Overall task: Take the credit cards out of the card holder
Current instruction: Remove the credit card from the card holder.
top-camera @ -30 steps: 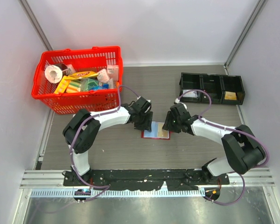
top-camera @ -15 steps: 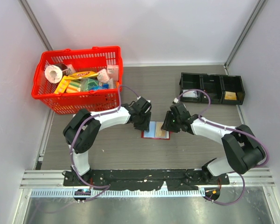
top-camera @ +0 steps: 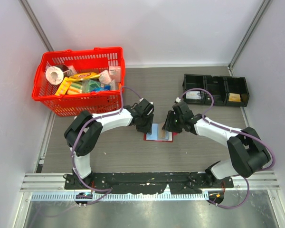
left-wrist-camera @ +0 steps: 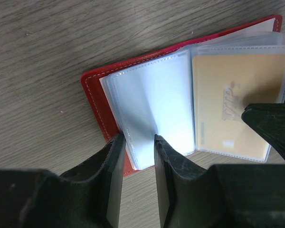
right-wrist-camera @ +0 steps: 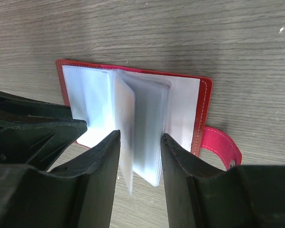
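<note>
Right gripper is down on the open card holder. A bunch of the clear sleeves stands upright between its two fingers, which are opening, so it is not grasping them; one sleeve looks blurred. Left gripper has its tips on the opposite edge of the holder, with the jaws partly apart and a pale sleeve visible between them. If it pinches this sleeve or only presses on it, I cannot tell.

The card holder lies spread on the counter, in the middle between the two arms, with its red cover underneath and the little snap tab sticking out at one side. A gold card sits inside a clear sleeve on one half of it. At the far left stands a red basket full of goods, and at the far right a row of black bins.
</note>
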